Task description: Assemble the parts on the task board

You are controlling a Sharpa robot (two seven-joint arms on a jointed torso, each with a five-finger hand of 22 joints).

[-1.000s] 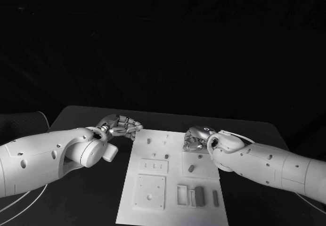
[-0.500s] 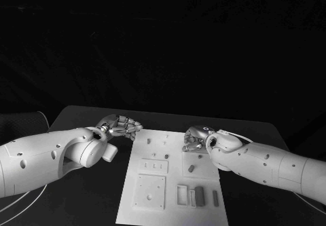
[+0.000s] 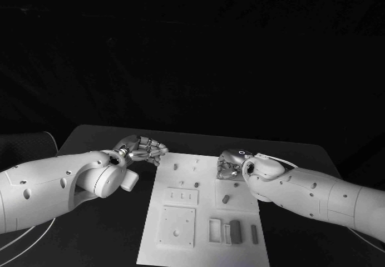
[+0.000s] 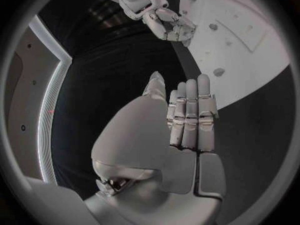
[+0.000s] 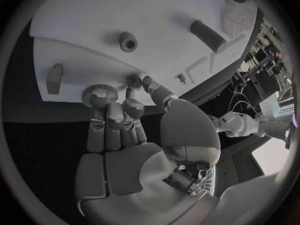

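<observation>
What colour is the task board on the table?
White; the task board shows best in the head view.

No text, label, brand or number can be read anywhere in these views. The task board [image 3: 205, 214] carries only holes, recesses and small parts, with no printed marks that I can make out, though fine lettering might be lost at this scale.

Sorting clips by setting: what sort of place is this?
Likely a robotics lab test bench: a black table, a white task board with small parts, dark backdrop.
</observation>
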